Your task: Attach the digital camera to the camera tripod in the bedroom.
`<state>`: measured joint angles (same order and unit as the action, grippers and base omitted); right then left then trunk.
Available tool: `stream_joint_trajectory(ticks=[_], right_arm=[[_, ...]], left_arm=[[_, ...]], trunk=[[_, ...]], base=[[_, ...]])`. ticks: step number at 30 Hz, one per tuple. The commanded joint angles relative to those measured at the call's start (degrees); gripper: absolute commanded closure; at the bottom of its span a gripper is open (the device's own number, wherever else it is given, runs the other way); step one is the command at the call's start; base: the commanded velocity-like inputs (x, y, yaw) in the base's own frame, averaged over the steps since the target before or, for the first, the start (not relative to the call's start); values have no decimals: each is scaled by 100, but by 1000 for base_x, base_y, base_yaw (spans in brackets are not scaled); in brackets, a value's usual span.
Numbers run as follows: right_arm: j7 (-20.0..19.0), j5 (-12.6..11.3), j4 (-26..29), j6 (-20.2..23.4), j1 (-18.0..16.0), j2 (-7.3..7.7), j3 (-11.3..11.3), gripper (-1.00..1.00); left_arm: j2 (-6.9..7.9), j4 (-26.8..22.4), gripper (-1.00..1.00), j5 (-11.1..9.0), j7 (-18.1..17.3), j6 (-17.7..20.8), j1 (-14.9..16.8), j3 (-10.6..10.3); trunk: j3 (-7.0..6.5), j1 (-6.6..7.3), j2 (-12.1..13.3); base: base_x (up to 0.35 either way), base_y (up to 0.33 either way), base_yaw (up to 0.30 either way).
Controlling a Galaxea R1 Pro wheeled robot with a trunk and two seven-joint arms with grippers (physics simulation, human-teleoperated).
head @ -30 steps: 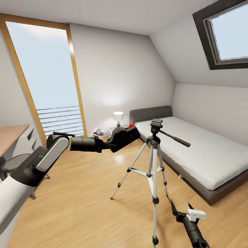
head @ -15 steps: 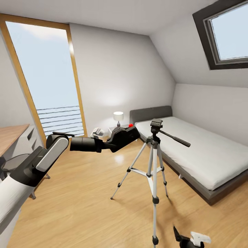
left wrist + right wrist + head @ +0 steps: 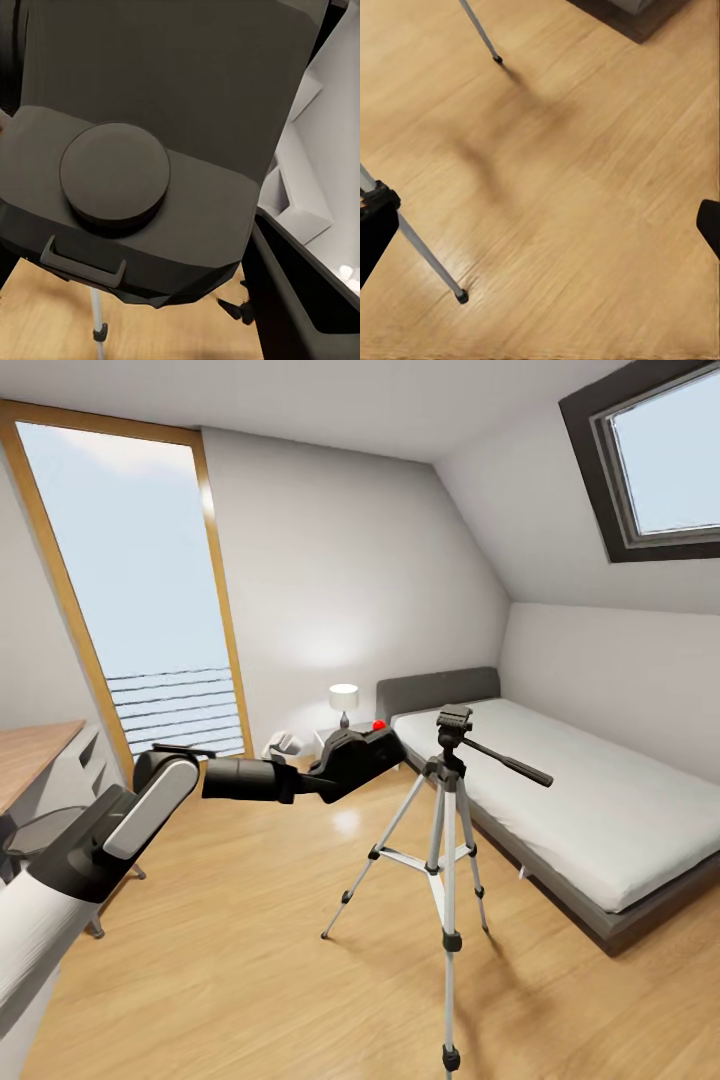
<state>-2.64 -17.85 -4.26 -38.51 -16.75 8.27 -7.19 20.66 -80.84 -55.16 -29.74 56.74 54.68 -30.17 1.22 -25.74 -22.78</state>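
Observation:
The digital camera (image 3: 386,744), black with a red button on top, is held in my left gripper (image 3: 364,752), which is shut on it. It hangs just left of the camera tripod's black head (image 3: 455,718) and slightly lower, apart from it. The camera tripod (image 3: 446,830) stands on the wood floor with its pan handle pointing right toward the bed. In the left wrist view the camera's body and round lens cap (image 3: 114,174) sit close up, a tripod leg (image 3: 96,319) below. My right gripper (image 3: 540,229) is open above the floor, beside two tripod legs (image 3: 429,255).
A grey low bed (image 3: 590,810) lies right of the tripod. A nightstand with a white lamp (image 3: 343,698) stands at the back wall beside a tall window (image 3: 130,590). A wooden desk (image 3: 30,750) and dark stool (image 3: 40,835) are at the left.
My right arm has dropped out past the bottom edge of the head view. The left arm with the camera has hardly moved.

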Motion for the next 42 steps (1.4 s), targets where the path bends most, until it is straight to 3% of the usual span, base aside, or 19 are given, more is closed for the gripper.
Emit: stream_joint_trajectory(ticks=[1, 4, 10, 12, 17, 23, 25, 31, 42], right_arm=[[-11, 9, -22, -23, 26, 2, -39, -100], [28, 11, -22, 15, 179, 0, -4, -100], [89, 58, -22, 437, 504, 42, 595, -100], [106, 65, -22, 713, 590, 97, 906, -100], [144, 69, -22, 1292, 700, 138, 1209, -100], [170, 71, -22, 2214, 848, 139, 1336, -100], [178, 71, -24, 2333, 874, 105, 1345, -100], [172, 70, -22, 2479, 910, -73, 1351, -100], [151, 55, -22, 2504, 919, -142, 1344, -100]], left_arm=[[9, 1, 100, 5, -40, 11, 8, -5], [31, -1, 100, 5, -41, 7, 8, -6], [56, 4, 100, 6, -41, 4, 8, -17], [58, 6, 100, 6, -41, 4, 8, -20], [60, 10, 100, 6, -41, 3, 7, -23], [65, 8, 100, 6, -41, 3, 7, -24], [70, 7, 100, 6, -41, 3, 7, -24], [168, 1, 100, 6, -41, 6, 7, -29], [249, 19, 100, 6, -41, 18, 7, -26]], trunk=[[12, -4, -13], [12, -4, -13], [12, -4, -13], [12, -4, -13], [12, -4, -13], [12, -4, -13], [12, -4, -13], [12, -4, -13], [12, -4, -13]], base=[[0, 0, 0], [0, 0, 0], [0, 0, 0], [0, 0, 0], [0, 0, 0], [0, 0, 0], [0, 0, 0], [0, 0, 0], [44, 23, 0]])
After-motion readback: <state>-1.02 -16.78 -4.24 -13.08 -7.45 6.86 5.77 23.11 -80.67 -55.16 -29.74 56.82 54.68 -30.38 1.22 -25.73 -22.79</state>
